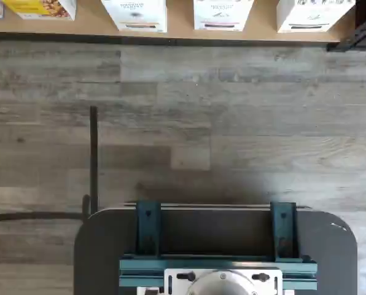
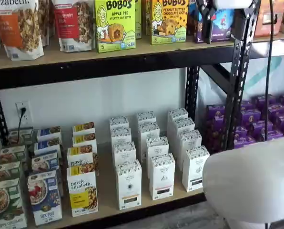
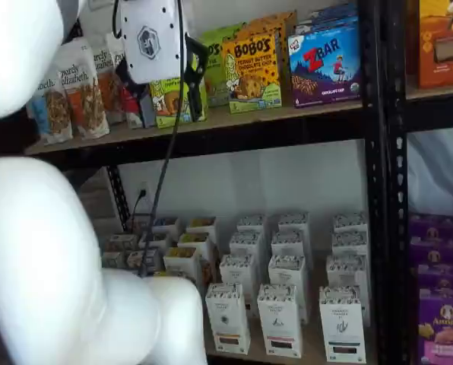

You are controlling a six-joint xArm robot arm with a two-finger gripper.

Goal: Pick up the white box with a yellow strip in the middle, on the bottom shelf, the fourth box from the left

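The white box with the yellow-orange strip stands at the front of the bottom shelf, right of a purely elizabeth box. It also shows in a shelf view and in the wrist view, where it stands on the shelf board. My gripper hangs high, level with the upper shelf and far above the white box. Its two black fingers stand apart with a plain gap, holding nothing. It also shows at a shelf view's top edge.
Like white cartons with dark strips stand right of the white box, with more rows behind. Purple boxes sit beyond a black upright. Granola bags and Bobo's boxes fill the upper shelf. The white arm blocks parts of both shelf views.
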